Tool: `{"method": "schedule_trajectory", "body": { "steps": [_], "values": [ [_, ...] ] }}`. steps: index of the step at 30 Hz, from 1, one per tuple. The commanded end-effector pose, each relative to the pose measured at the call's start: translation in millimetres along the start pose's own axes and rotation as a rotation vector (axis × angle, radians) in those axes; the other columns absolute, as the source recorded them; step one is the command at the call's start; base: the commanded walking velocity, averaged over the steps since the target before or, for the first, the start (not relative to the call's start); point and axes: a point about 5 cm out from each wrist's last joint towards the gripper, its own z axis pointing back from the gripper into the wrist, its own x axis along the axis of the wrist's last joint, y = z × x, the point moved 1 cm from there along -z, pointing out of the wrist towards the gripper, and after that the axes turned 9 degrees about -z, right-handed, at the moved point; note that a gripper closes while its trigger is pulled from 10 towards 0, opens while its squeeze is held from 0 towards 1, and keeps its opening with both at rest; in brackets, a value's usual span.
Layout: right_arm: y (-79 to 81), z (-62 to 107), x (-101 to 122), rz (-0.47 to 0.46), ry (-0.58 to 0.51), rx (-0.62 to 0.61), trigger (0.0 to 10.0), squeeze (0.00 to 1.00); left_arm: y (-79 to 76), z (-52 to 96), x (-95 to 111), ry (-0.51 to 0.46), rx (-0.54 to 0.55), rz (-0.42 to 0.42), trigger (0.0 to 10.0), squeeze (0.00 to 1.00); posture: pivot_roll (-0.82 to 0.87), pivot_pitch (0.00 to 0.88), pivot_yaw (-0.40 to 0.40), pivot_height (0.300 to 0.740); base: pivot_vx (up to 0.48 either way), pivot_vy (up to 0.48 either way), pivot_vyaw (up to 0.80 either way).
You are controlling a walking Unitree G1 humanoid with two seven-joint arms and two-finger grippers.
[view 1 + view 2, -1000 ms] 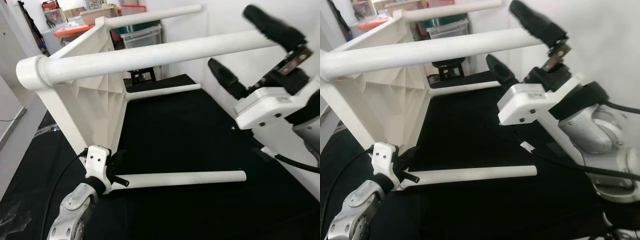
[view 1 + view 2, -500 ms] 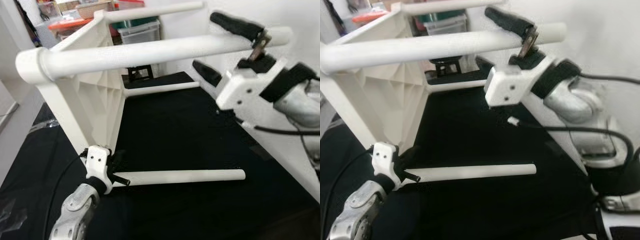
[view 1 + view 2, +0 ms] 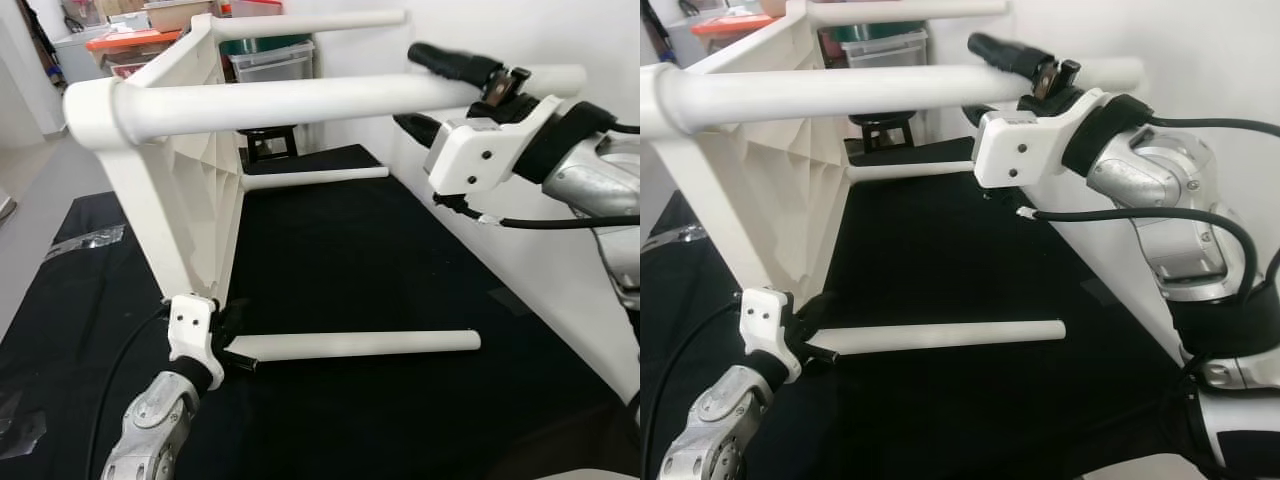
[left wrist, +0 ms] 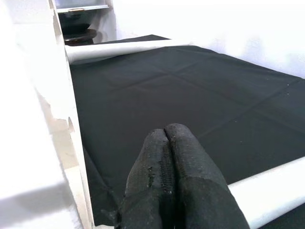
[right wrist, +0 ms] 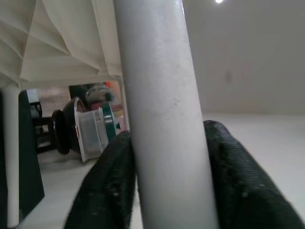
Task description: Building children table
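Black cloth surface [image 3: 380, 260]: covers the centre and lower part of the head views, beneath all parts.

White children table [image 3: 190, 180]: on its side on the cloth, left of centre, ribbed underside facing right, four round legs pointing right.

Near upper leg [image 3: 300, 100]: long white tube crossing the upper part of the frame from left to upper right.

Lower front leg [image 3: 350, 346]: white tube just above the cloth, lower centre, running right from the table's bottom corner.

Far lower leg [image 3: 315, 177]: thinner-looking tube behind, centre of frame.

Far upper leg [image 3: 310, 20]: along the top edge.

Right claw [image 3: 440, 95]: upper right, black fingers [image 5: 109, 186] open one on each side of the near upper leg, not yet gripping it.

Left claw [image 4: 167, 148]: lower left, at the table's bottom corner beside the root of the lower front leg; fingers pressed together, nothing between them.

Storage bins [image 3: 270, 60]: upper left background, behind the table.
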Motion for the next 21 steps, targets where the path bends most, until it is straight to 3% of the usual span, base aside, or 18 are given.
{"method": "schedule_trajectory", "body": {
  "steps": [1, 7, 11, 17, 21],
  "values": [
    [0.4, -3.3, 0.2, -0.018, -0.010, 0.016, 0.0, 0.00, 11.0, 3.4, -3.9, 0.017, 0.053, 0.014, 10.0, 0.00, -0.17, 0.000, 0.045, 0.740, 0.000, 0.000, 0.00],
    [0.3, -3.8, -0.1, -0.037, -0.017, 0.018, 0.0, 0.00, 24.5, 2.3, -9.5, 0.040, 0.112, -0.019, 10.0, 0.00, -0.17, 0.000, 0.044, 0.740, 0.000, 0.000, 0.00],
    [1.4, -4.2, 1.0, -0.058, -0.033, 0.023, 0.0, 0.00, 51.5, -2.1, -21.6, 0.097, 0.232, -0.108, 10.0, 0.00, -0.17, 0.000, 0.044, 0.740, 0.000, 0.000, 0.00],
    [-0.2, -4.3, 2.4, -0.067, -0.045, 0.022, 0.0, 0.00, 66.7, -12.8, -24.7, 0.102, 0.257, -0.108, 10.0, 0.00, -0.19, 0.000, 0.043, 0.740, 0.000, 0.000, 0.00],
    [-1.5, -4.4, 1.6, -0.076, -0.040, 0.023, 0.0, 0.00, 84.9, -19.1, -27.9, 0.124, 0.335, -0.099, 10.0, 0.00, -0.19, 0.000, 0.047, 0.740, 0.000, 0.000, 0.00]
  ]
}}
